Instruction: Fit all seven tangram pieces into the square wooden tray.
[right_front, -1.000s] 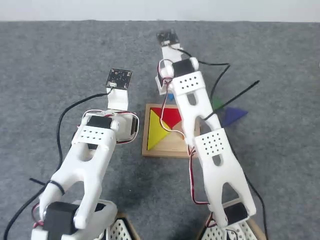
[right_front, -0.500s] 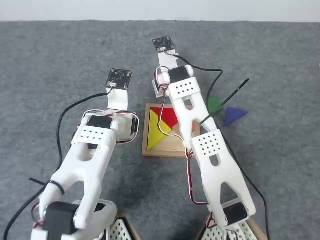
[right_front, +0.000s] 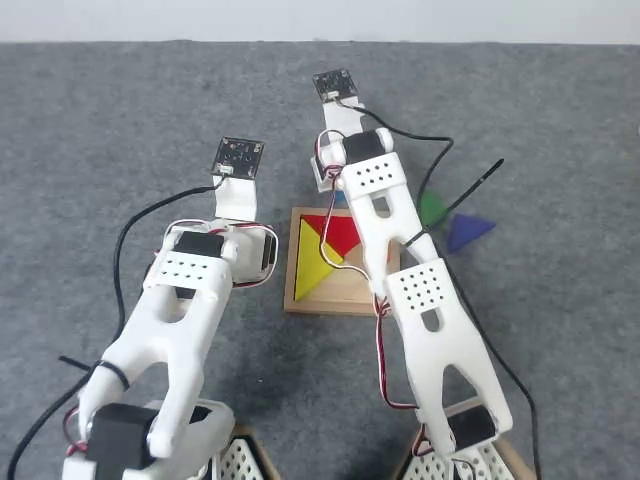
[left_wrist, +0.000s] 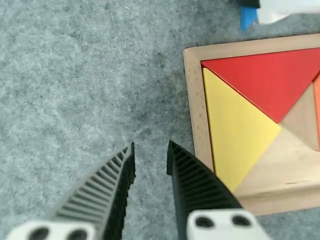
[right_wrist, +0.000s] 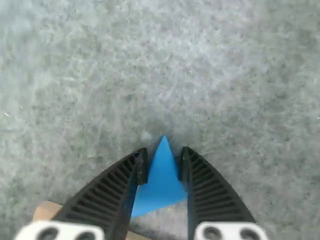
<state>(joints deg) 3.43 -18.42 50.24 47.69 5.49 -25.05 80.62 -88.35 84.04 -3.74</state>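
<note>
The square wooden tray (right_front: 300, 302) lies on the grey desk (right_front: 100, 120) between the two arms. Inside it we see a red triangle (right_front: 338, 232) against the far side and a yellow triangle (right_front: 314, 268) against the left side, their short edges touching. In the left wrist view a sliver of an orange piece (left_wrist: 316, 97) sits beside the red one at the picture's edge. The rest of the tray floor is bare wood.

The left arm (right_front: 185, 300) stands to the left of the tray. The left arm's jaws are slightly spread with nothing between them, and they hang over the desk just beside the tray's left rim.

The right arm (right_front: 400, 250) stretches across the tray. The right arm's jaws are just past its far edge, pinching a blue triangle (right_wrist: 159, 182) by its two sloping sides, with its sharp tip pointing out between the jaw tips. We cannot tell whether the piece touches the desk.

To the right of the tray, well apart from it, a green piece (right_front: 432, 208) and a purple triangle (right_front: 466, 232) lie near each other on the desk.
</note>
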